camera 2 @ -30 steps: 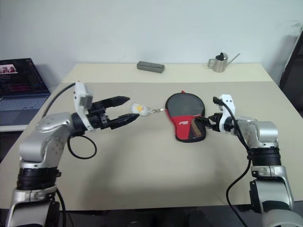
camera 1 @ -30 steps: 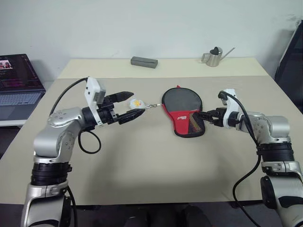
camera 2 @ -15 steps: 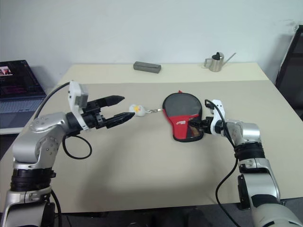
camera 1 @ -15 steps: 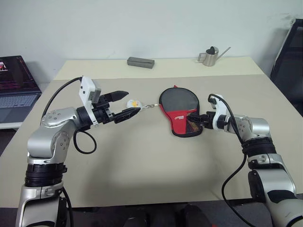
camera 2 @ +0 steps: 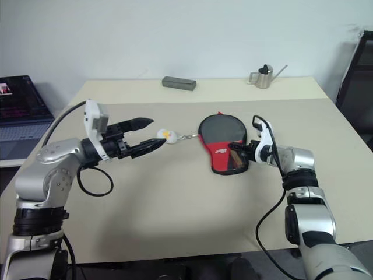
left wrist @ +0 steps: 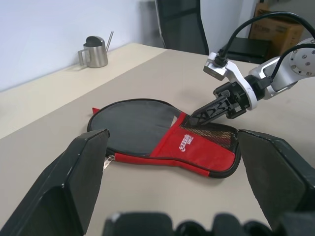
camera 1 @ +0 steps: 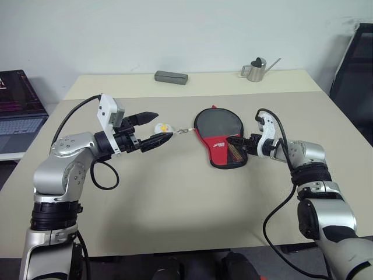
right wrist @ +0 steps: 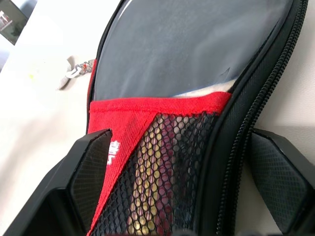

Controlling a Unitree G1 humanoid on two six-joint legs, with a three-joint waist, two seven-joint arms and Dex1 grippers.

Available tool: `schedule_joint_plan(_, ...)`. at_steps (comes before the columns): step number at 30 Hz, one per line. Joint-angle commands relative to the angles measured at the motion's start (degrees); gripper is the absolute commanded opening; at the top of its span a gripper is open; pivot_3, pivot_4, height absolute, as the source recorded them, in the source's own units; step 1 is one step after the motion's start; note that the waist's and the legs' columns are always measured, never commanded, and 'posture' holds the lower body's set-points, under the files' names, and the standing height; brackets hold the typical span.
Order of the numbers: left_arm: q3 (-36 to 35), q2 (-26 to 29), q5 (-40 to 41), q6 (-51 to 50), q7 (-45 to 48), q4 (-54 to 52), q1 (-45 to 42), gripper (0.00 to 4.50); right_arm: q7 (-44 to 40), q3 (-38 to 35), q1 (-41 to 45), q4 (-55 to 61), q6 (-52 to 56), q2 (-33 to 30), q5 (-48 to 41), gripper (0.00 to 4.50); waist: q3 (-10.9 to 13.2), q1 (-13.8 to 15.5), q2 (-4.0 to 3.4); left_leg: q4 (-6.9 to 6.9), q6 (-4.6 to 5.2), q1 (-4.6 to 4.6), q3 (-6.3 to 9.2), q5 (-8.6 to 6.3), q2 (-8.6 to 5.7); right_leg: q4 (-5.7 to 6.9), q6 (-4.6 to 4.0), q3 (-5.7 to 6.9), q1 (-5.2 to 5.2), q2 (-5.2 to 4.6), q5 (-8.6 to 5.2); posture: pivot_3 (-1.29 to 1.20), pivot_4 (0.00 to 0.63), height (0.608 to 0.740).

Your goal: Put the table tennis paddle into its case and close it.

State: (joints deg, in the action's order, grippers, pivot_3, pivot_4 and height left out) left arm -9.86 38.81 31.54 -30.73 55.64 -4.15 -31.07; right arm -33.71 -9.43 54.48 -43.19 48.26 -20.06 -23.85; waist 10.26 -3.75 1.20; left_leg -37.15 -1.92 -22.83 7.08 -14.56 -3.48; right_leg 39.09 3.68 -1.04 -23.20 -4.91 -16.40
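The table tennis paddle lies inside its case near the middle of the desk, its black face showing through the clear upper half and its handle tucked under the red panel and mesh pocket. As I read it, the first half of the job is done: the paddle is in. The closing is what remains, since, though the cover's clear window is already over the face, in my right wrist view, the zip track runs unfastened along the edge.

My right hand sits at the handle end of the case, its fingers spread wide with the edge of the mesh pocket between them, and I cannot tell whether they press on the fabric. My left hand hangs above the desk well to the left of the case, fingers apart and gripping nothing, with the little white-and-yellow ball charm just at its tips. The charm's short chain leads back to the case's rim.

Further out, along the desk's far edge, rest a grey oblong box and a small metal watering can. A laptop glows on a separate surface off the left side.
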Motion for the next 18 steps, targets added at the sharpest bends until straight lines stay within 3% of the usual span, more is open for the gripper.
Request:
schedule_joint_plan(1,-0.8,0.4,0.8,0.9,-0.1,-1.7,-0.8,4.50,0.5,-1.1,1.1,-0.9,-0.8,0.6,0.1,4.31,0.0,0.0,0.00,0.00,0.00,0.00,0.00,0.00,0.00,0.00,0.00,0.00,0.00,0.00,0.00,0.00,0.150,0.740)
schedule_joint_plan(4,-0.7,0.4,0.7,1.0,0.0,-1.6,-0.7,4.50,0.6,-1.3,1.1,-1.2,-0.8,0.9,0.2,3.57,0.0,-0.1,0.00,0.00,0.00,0.00,-0.01,0.00,0.00,0.00,0.01,-0.01,0.00,0.00,0.01,0.00,0.150,0.740)
schedule_joint_plan(14,0.6,3.9,-1.0,1.9,4.1,-1.0,2.4,4.50,2.3,-2.1,0.2,0.3,1.0,1.9,-0.5,0.29,0.0,-0.7,-0.01,0.03,0.00,0.00,0.00,0.00,0.01,0.01,0.00,-0.01,-0.01,0.00,0.01,0.00,0.150,0.740)
schedule_joint_plan(15,0.7,4.6,-1.2,2.0,4.8,-1.0,3.0,4.50,2.7,-2.3,0.2,0.5,1.4,2.1,-0.7,0.04,0.0,-0.8,-0.01,0.05,0.00,0.01,0.00,0.00,0.01,0.00,0.00,-0.01,-0.01,0.00,0.01,0.00,0.150,0.740)
schedule_joint_plan(18,0.9,5.9,-1.4,2.3,6.2,-1.3,4.6,4.50,3.6,-2.8,-0.3,1.2,2.2,2.5,-0.8,0.04,0.0,-1.0,-0.01,0.07,0.00,0.00,0.01,0.00,0.00,-0.02,0.00,-0.01,-0.02,0.00,0.01,0.00,0.150,0.740)
